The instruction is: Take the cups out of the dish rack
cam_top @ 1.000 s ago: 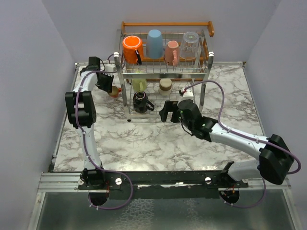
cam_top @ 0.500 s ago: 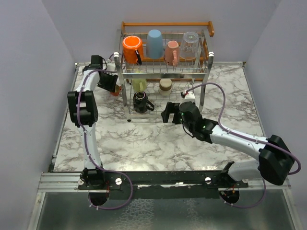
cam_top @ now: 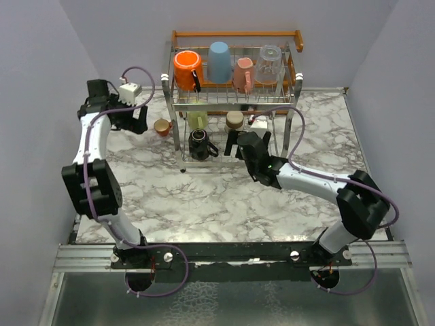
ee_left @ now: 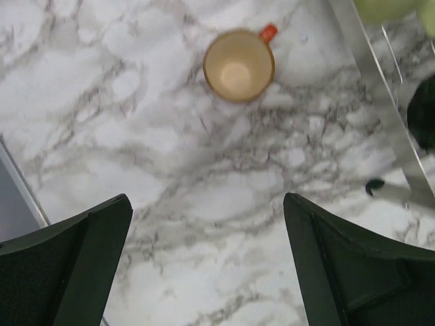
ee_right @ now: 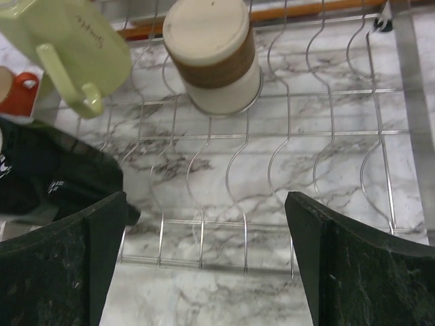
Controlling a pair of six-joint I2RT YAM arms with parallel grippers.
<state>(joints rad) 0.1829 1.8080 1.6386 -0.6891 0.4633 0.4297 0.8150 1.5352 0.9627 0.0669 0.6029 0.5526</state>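
Note:
The dish rack [cam_top: 234,32] stands at the back of the marble table. Its top tier holds a bright orange mug [cam_top: 185,70], a light blue cup [cam_top: 218,61], a pink mug [cam_top: 242,75] and a clear glass [cam_top: 269,64]. On the lower tier are a pale yellow mug [ee_right: 75,41], a tan cup [ee_right: 212,58] and a black mug [ee_right: 47,170]. A small orange-red cup [ee_left: 239,65] stands upright on the table left of the rack. My left gripper [ee_left: 207,200] is open and empty, apart from that cup. My right gripper [ee_right: 205,197] is open at the lower tier's front edge, short of the tan cup.
The rack's wire floor [ee_right: 272,163] and steel legs [ee_left: 380,129] are close to both grippers. A grey wall runs along the table's left edge [ee_left: 13,197]. Purple cables [cam_top: 139,70] loop over both arms.
My left gripper opened, let go of the small orange-red cup on the table and drew back to the left. My right gripper moved closer to the rack's lower tier.

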